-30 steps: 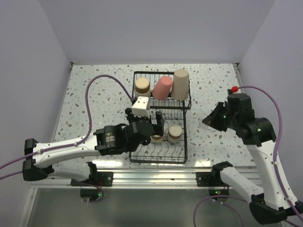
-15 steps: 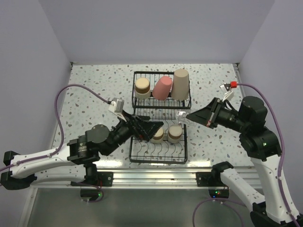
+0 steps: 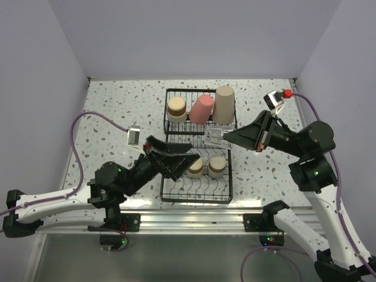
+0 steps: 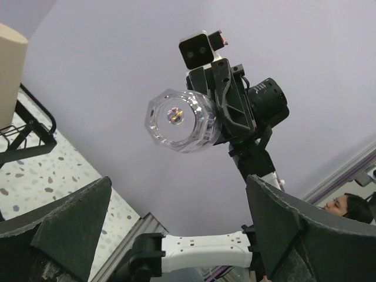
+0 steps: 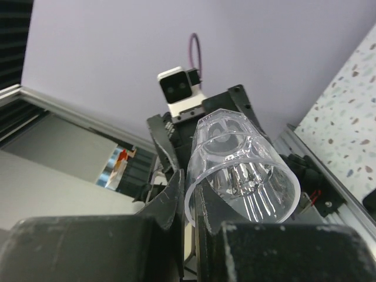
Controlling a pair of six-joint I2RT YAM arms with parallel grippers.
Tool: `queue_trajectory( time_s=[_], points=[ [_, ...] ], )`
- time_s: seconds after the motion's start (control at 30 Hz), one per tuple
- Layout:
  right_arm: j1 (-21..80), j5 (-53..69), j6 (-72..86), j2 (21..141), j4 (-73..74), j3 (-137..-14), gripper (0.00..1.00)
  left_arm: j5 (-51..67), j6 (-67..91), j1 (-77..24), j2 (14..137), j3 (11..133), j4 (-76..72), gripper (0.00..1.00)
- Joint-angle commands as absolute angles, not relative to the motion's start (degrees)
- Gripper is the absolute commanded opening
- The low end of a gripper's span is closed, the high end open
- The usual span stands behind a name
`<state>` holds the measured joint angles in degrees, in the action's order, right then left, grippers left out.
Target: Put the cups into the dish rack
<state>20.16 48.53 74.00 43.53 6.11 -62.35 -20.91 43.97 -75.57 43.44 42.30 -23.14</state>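
Nearly done: five cups [image 3: 201, 108] racked, glass [image 3: 215, 136] pinched in right gripper [image 3: 230, 138] over rack [image 3: 230, 182]; left gripper [image 3: 194, 151] spread wide, empty. Lavender cup nowhere visible.

Likely robot lab — plain lavender booth walls [image 3: 194, 35], aluminium mounting rail [image 3: 194, 221].

Clear glass [image 3: 216, 136] tilted sideways over black dish rack [image 3: 194, 189] carrying five cups [image 3: 201, 108]

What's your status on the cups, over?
Right claw shut on clear glass, held sideways over dish rack. Left claw open, empty, facing it. Nothing between them.
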Motion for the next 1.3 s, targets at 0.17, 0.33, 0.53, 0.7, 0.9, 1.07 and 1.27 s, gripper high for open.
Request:
queue_trajectory(
  time_s=[0.17, 0.33, 0.53, 0.7, 0.9, 1.07, 1.27],
  points=[
    [23.5, 51.9, 83.2, 44.5, -9.6, -61.9, 0.0, -18.6, 43.1, -75.8, 45.5, 40.4, -39.2, 1.0],
    [25.6, 52.0, 82.4, 44.8, -8.3, -61.3, 0.0, -18.2, 41.8, -75.8, 48.2, 42.7, -39.3, 1.0],
    [27.9, 51.9, 81.4, 46.1, -7.8, -60.9, 0.0, -17.7, 39.9, -75.8, 51.8, 46.0, -39.1, 1.0],
    [29.4, 52.0, 79.7, 47.0, -6.6, -61.5, 0.0, -18.0, 38.3, -75.8, 53.1, 47.6, -39.6, 1.0],
    [30.2, 51.9, 77.5, 47.4, -4.4, -61.3, 0.0, -19.7, 36.5, -75.8, 51.7, 48.3, -39.5, 0.98],
    [31.0, 51.3, 78.0, 48.4, -5.6, -60.8, 0.0, -20.8, 35.9, -75.8, 51.4, 49.0, -38.1, 0.86],
    [31.6, 50.1, 76.5, 48.8, -4.0, -60.6, 0.0, -19.6, 35.4, -75.8, 51.9, 49.8, -37.9, 0.54]
  ],
)
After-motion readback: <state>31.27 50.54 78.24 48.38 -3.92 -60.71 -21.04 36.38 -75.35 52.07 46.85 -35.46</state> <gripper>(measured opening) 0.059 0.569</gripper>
